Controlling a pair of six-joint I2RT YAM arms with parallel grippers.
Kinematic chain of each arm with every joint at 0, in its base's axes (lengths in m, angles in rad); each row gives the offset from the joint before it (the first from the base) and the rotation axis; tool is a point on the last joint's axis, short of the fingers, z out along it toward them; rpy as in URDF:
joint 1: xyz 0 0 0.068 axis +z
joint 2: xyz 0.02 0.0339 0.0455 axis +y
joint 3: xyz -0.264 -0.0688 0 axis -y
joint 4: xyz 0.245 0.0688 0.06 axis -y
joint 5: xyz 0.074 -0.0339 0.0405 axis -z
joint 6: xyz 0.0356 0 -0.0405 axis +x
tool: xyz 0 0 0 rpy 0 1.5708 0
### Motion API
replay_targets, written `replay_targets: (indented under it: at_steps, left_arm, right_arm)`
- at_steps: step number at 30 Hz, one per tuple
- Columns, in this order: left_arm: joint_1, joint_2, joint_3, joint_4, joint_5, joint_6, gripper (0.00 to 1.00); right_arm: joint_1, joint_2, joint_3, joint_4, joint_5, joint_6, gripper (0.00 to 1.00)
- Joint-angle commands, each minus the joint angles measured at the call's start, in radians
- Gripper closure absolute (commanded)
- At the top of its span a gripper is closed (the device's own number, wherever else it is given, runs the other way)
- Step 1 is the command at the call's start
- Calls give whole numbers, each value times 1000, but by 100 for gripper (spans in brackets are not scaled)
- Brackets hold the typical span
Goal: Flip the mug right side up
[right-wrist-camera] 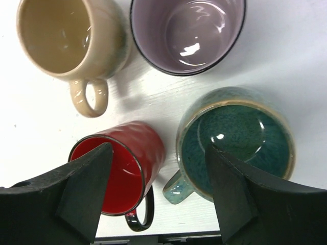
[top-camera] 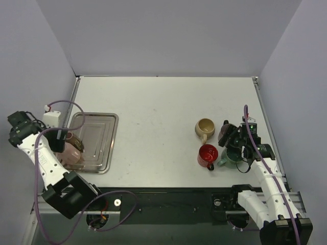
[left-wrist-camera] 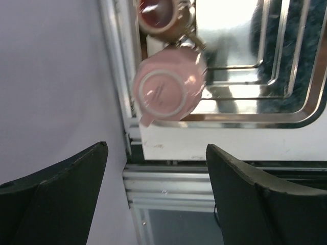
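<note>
A pink mug (left-wrist-camera: 161,92) (top-camera: 71,155) stands upside down, base up, at the near left corner of a metal tray (left-wrist-camera: 286,115) (top-camera: 104,145). A brown mug (left-wrist-camera: 158,13) (top-camera: 74,139) stands upright right behind it. My left gripper (left-wrist-camera: 157,148) (top-camera: 60,142) is open and empty, hanging over the table's left edge a little short of the pink mug. My right gripper (right-wrist-camera: 159,148) (top-camera: 236,145) is open with nothing in it, hovering over a red mug (right-wrist-camera: 117,168) and a teal mug (right-wrist-camera: 237,143).
On the right of the table, the red mug (top-camera: 208,154), the teal mug (top-camera: 232,159), a beige mug (right-wrist-camera: 64,33) (top-camera: 204,127) and a purple mug (right-wrist-camera: 188,33) (top-camera: 224,131) stand upright close together. Grey walls enclose the table.
</note>
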Motion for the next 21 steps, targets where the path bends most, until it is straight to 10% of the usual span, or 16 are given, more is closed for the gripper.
replay_targets:
  at_steps: [1,9,21]
  left_arm:
    - [238,1,100,-198,187,324,12]
    - [412,146,-7,-164,252,624,20]
    - [380,169,-288,377,270,591,27]
  right_arm:
    - [8,-8,9,-2,-91,-34,32]
    - [9,-3,7,9,-104,-42,32]
    - [31,-3,7,-2,-104,-48,32]
